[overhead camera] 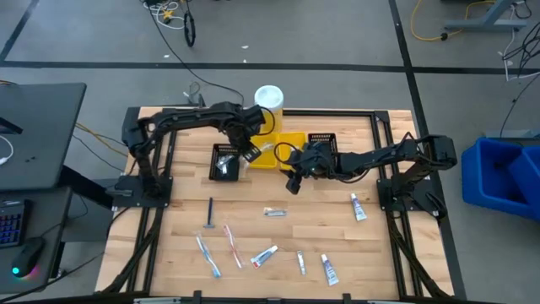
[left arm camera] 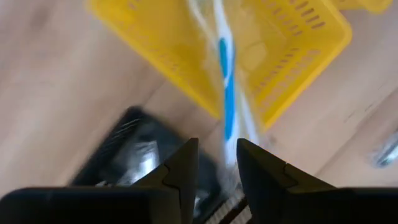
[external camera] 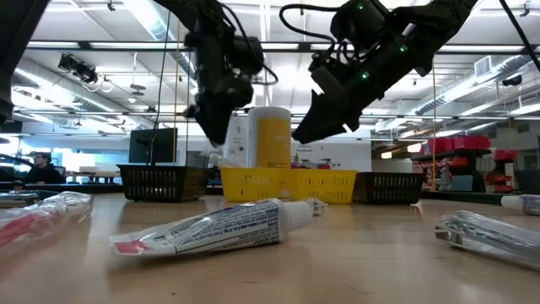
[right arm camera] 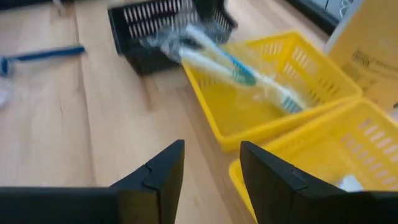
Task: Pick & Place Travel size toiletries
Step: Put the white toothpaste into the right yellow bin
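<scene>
My left gripper point(overhead camera: 250, 152) point(left arm camera: 217, 146) hovers between the left black bin point(overhead camera: 225, 162) and the nearer yellow bin point(overhead camera: 267, 155), part open above a blue-and-white toothbrush point(left arm camera: 227, 74) point(right arm camera: 236, 68) in a clear wrapper. My right gripper point(overhead camera: 294, 181) point(right arm camera: 211, 149) is open in the air just in front of the yellow bins, touching nothing. Other toiletries lie flat on the near half of the table: a blue razor point(overhead camera: 210, 213), a red toothbrush point(overhead camera: 232, 245), a blue toothbrush point(overhead camera: 207, 256), toothpaste tubes point(overhead camera: 264, 255) point(overhead camera: 329, 270) point(overhead camera: 359, 207) and a silvery piece point(overhead camera: 274, 211). My left gripper holds its two fingers apart above the wrapped toothbrush near one end point(left arm camera: 231, 149), coming from above and slanting down. The brush runs forward from below the fingertips, out over the yellow bin point(left arm camera: 292, 56). It is let go and lies on the bin's edge; whether its far end point(right arm camera: 289, 102) touches the bin I cannot tell.
A row of bins stands at mid-table: black point(overhead camera: 225, 162), two yellow point(overhead camera: 291, 142), black point(overhead camera: 322, 142). A tall white-and-yellow cylinder point(overhead camera: 268, 100) stands behind them. A dark frame borders the table point(overhead camera: 253, 198). Bare wood lies between the scattered items.
</scene>
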Robot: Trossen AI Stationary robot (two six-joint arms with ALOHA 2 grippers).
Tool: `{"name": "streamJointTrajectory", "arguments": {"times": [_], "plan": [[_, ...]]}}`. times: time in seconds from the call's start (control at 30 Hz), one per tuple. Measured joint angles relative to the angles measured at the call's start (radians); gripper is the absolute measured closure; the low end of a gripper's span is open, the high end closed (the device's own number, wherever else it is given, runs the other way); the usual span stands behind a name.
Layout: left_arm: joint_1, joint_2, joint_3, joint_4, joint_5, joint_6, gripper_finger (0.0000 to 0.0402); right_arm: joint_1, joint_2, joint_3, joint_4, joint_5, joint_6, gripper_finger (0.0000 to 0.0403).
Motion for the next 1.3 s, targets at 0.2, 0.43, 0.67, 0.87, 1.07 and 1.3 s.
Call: {"name": "streamJointTrajectory", "arguments": {"times": [0.2, 0.43, 0.67, 0.87, 1.07, 1.3], "plan": [[-0.096, -0.142, 0.0, -0.061, -0.214, 0.098, 0.0285, 0.004, 0.0, 0.0, -0.012, 0.001, 0.03, 0.0202], [-0.287, -0.258, -0.009, -0.059, -0.249, 0.213, 0.0285, 0.032, 0.0, -0.004, -0.023, 0.0, 0.126, 0.0179], [-0.429, -0.433, -0.315, 0.258, -0.25, 0.259, 0.0285, 0.083, 0.0, -0.004, -0.036, -0.005, 0.186, 0.0196], [-0.463, -0.608, -0.632, 0.656, -0.268, 0.152, 0.0285, 0.129, -0.002, -0.004, -0.078, -0.005, 0.187, 0.0203], [-0.464, -0.707, -0.854, 0.977, -0.268, 0.134, 0.0285, 0.15, -0.068, -0.004, -0.315, 0.017, 0.313, 0.0199], [-0.464, -0.72, -0.961, 1.102, -0.269, 0.075, 0.0285, 0.177, -0.246, -0.003, -0.757, -0.112, 0.619, 0.0207]]}}
